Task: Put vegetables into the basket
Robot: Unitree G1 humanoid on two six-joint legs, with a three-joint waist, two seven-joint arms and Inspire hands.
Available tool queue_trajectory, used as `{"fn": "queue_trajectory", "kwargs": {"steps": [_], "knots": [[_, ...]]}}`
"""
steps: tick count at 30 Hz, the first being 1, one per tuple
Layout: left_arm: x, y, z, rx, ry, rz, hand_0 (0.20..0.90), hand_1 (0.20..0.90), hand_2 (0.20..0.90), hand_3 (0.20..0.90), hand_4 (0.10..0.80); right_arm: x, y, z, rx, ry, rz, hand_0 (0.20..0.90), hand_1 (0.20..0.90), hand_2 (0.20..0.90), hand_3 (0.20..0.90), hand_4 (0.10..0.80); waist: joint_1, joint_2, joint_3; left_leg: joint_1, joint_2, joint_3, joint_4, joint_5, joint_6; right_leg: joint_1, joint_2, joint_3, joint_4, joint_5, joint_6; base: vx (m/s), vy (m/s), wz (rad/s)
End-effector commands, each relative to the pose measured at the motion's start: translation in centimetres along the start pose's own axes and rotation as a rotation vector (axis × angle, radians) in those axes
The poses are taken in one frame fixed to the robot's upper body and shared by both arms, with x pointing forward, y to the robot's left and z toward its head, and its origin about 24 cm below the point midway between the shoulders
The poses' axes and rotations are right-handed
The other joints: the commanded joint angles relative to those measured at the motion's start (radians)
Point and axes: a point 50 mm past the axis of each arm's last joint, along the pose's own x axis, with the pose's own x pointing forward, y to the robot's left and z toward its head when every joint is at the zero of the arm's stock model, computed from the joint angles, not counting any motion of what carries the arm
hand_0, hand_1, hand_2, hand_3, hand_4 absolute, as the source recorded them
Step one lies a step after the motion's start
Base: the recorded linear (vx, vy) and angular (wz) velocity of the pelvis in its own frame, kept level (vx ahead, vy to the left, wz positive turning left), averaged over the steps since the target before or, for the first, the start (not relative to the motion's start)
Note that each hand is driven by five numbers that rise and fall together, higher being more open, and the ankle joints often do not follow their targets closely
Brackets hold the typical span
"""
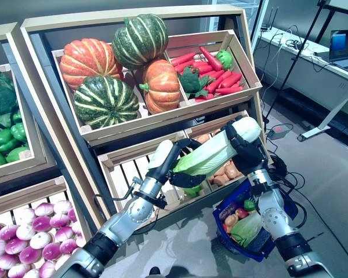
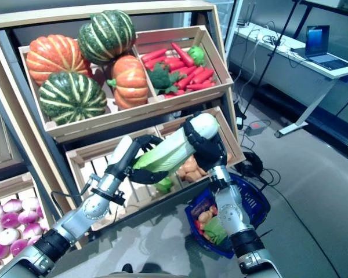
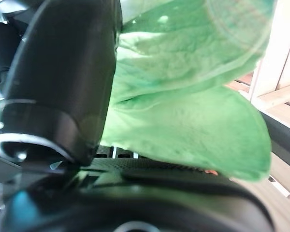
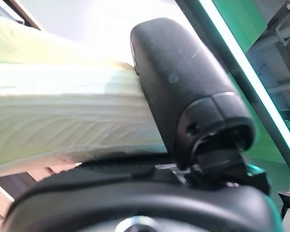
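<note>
A long napa cabbage (image 1: 206, 157) with a pale stalk and green leafy end is held in the air in front of the lower shelf crate. My left hand (image 1: 185, 179) is curled round its leafy end (image 3: 183, 111), thumb (image 3: 63, 82) pressed against the leaves. My right hand (image 1: 246, 152) is shut on the white stalk end (image 4: 63, 125), with the thumb (image 4: 183, 87) over it. Below my right forearm is the blue basket (image 1: 221, 215), holding a green leafy vegetable and several small ones.
The upper shelf holds pumpkins (image 1: 122, 69) and a crate of carrots and broccoli (image 1: 211, 72). Potatoes (image 1: 226, 172) lie in the lower crate behind the cabbage. Green peppers (image 1: 3, 136) and purple-white turnips (image 1: 29, 231) fill the left stand. A desk with a laptop (image 1: 342, 49) stands far right.
</note>
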Motion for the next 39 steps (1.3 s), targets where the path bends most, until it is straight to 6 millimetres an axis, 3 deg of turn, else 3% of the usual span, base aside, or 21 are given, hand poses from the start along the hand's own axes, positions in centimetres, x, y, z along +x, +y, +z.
{"fn": "queue_trajectory", "kwargs": {"steps": [1,2,3,8,17,23,27,30,34,39], "knots": [[3.4,-1.2,5.3,-0.010,-0.329,-0.070,0.651,0.651,0.651,0.651,0.634,5.9,7.1,4.2,0.075,-0.281,0.366,0.300,0.300,0.300,0.300,0.400,0.010,-0.003,-0.050,0.046,0.002,-0.016,0.002,-0.127,0.005,-0.029,-0.019,0.002,0.001,0.035,-0.039,0.000,0.000,0.00],[3.4,-1.1,5.3,-0.012,-0.327,-0.065,0.867,0.867,0.867,0.867,0.778,5.8,7.0,4.2,0.076,-0.283,0.363,0.300,0.300,0.300,0.300,0.400,0.009,-0.004,-0.051,0.045,0.002,-0.016,0.002,-0.127,0.005,-0.030,-0.019,0.004,0.001,0.035,-0.039,0.000,0.000,0.00],[3.4,-1.1,5.3,-0.014,-0.325,-0.063,0.900,0.900,0.900,0.900,0.800,5.8,7.0,4.3,0.078,-0.291,0.357,0.300,0.300,0.300,0.300,0.400,0.009,-0.003,-0.051,0.044,0.003,-0.016,0.002,-0.125,0.005,-0.032,-0.019,0.004,0.001,0.037,-0.039,0.000,0.000,0.00],[3.5,-0.9,5.1,-0.023,-0.298,-0.069,0.900,0.900,0.900,0.900,0.800,5.7,6.8,4.6,0.073,-0.304,0.349,0.300,0.300,0.300,0.300,0.400,0.009,-0.003,-0.047,0.043,0.003,-0.016,0.002,-0.125,0.005,-0.034,-0.019,0.004,0.001,0.040,-0.038,0.000,0.000,0.00],[2.7,-0.5,2.3,-0.031,-0.135,-0.032,0.900,0.900,0.900,0.900,0.800,5.4,6.0,5.8,-0.025,-0.327,0.294,0.300,0.300,0.300,0.300,0.400,0.003,-0.003,-0.050,0.044,0.008,-0.007,0.002,-0.123,0.004,-0.037,-0.017,0.010,0.001,0.040,-0.039,0.000,0.000,0.00],[1.3,1.1,-0.6,-0.006,0.006,0.043,0.900,0.900,0.900,0.900,0.800,3.6,2.7,7.4,-0.142,-0.328,0.148,0.300,0.300,0.300,0.300,0.400,-0.001,-0.005,-0.049,0.044,0.013,-0.001,0.002,-0.121,0.003,-0.040,-0.016,0.015,0.001,0.043,-0.039,0.008,-0.001,-0.02],[-0.5,2.3,-3.3,0.057,0.126,0.070,0.900,0.900,0.900,0.900,0.800,1.9,0.2,10.0,-0.255,-0.361,0.032,0.300,0.300,0.300,0.300,0.400,-0.005,-0.008,-0.042,0.044,0.016,0.006,0.002,-0.117,-0.001,-0.045,-0.016,0.018,0.001,0.046,-0.038,0.001,-0.013,-0.12],[-1.1,2.7,-4.2,0.086,0.174,0.080,0.900,0.900,0.900,0.900,0.800,1.5,-0.5,10.8,-0.291,-0.367,-0.005,0.300,0.300,0.300,0.300,0.400,-0.005,-0.008,-0.039,0.044,0.017,0.007,0.002,-0.117,-0.001,-0.046,-0.015,0.020,0.001,0.047,-0.038,0.000,0.000,0.00],[-3.2,5.3,-6.7,0.137,0.308,0.158,0.900,0.900,0.900,0.900,0.800,-0.3,-2.6,13.5,-0.430,-0.352,-0.132,0.300,0.300,0.300,0.300,0.400,-0.010,-0.008,-0.033,0.044,0.020,0.017,0.002,-0.113,-0.006,-0.051,-0.016,0.025,0.001,0.049,-0.037,0.004,-0.003,-0.03],[-4.3,7.6,-7.7,0.145,0.371,0.234,0.900,0.900,0.900,0.900,0.800,-1.9,-4.3,15.1,-0.492,-0.336,-0.214,0.300,0.300,0.300,0.300,0.400,-0.011,-0.010,-0.022,0.041,0.021,0.020,0.002,-0.109,-0.008,-0.054,-0.017,0.026,0.001,0.052,-0.038,-0.004,-0.002,-0.02]]}}
